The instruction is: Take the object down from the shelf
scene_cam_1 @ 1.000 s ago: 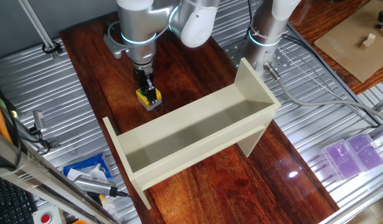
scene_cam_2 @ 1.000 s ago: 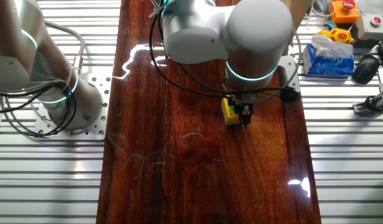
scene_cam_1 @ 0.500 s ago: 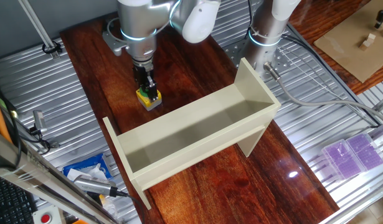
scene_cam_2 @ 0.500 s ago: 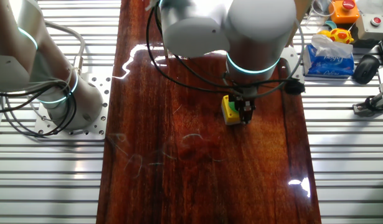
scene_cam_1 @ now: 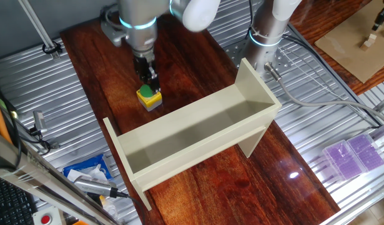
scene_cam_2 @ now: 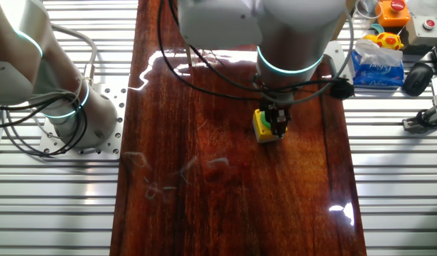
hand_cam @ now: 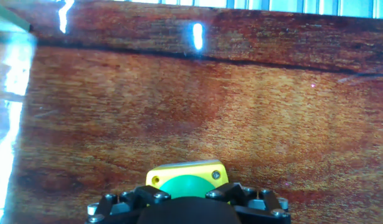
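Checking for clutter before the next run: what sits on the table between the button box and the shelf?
Nothing: in one fixed view, only bare wooden table separates the button box from the shelf.

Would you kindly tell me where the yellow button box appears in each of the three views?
One fixed view: the button box sits upper left of centre, behind the shelf.
The other fixed view: box right of centre, under the arm.
Hand view: box at bottom centre.
Shared landmark: the claw just above it.

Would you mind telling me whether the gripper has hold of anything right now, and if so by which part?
It holds nothing: the gripper sits just above the button box on the wooden table, open.
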